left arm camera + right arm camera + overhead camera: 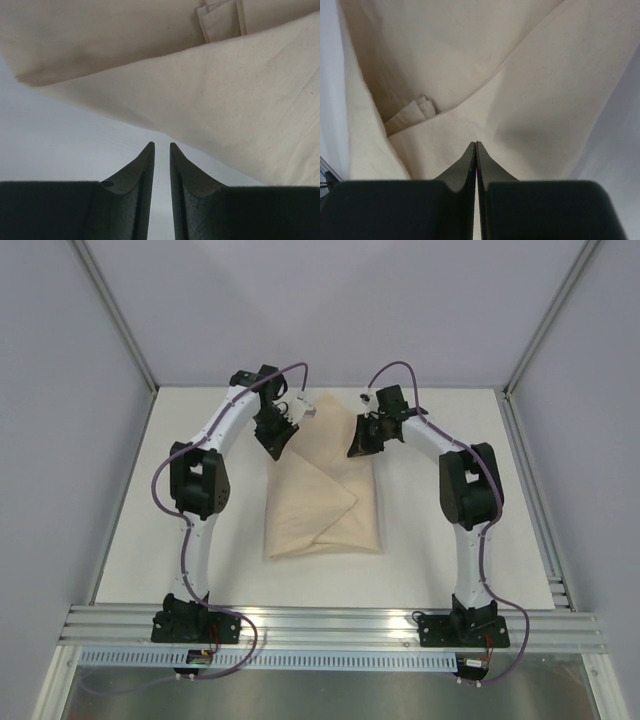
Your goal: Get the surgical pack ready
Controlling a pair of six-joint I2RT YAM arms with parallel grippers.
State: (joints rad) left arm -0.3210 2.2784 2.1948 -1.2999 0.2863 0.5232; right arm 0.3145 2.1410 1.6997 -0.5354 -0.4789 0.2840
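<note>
Toward the tabletop's (440,550) far edge, surgical pack (322,495): folded beige bundle, long axis near-to-far.
Left gripper (276,448): slim gap, empty, at far-left corner.
Right gripper (357,447): pressed together, empty, at far-right corner, equally near.

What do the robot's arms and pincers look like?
The left arm and right arm are white tubes with chunky black joints. A purple cable loops along each. The left pincer and right pincer are matte black, two curved fingers tapering to thin tips.
</note>
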